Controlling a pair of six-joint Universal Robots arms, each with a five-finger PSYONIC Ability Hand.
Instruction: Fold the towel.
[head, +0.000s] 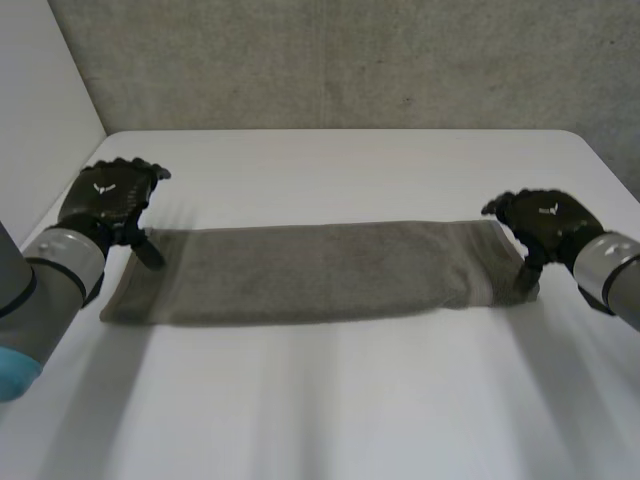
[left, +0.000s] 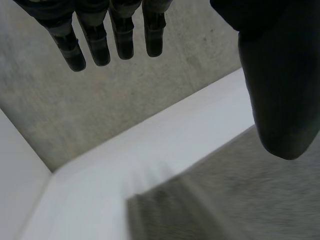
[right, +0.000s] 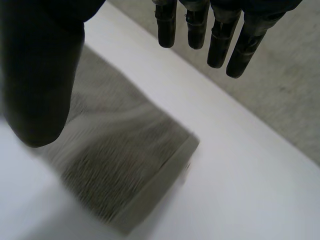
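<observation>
Lying flat: grey towel between two wide robot hands

Item 1, white desk (head: 330, 400): backed by a grey wall (head: 330, 60).
Item 2, towel (head: 310, 270): laid out as a long narrow band across the middle of the desk, running from side to side.
Item 3, left robot hand (head: 110, 195): placed at the towel's left end, by its far corner. Its fingers (left: 95, 45) are held straight and wide of the thumb.
Item 4, right robot hand (head: 545, 225): placed at the towel's right end. Its fingers (right: 220, 40) are likewise straight, with the thumb spread well apart from them.
</observation>
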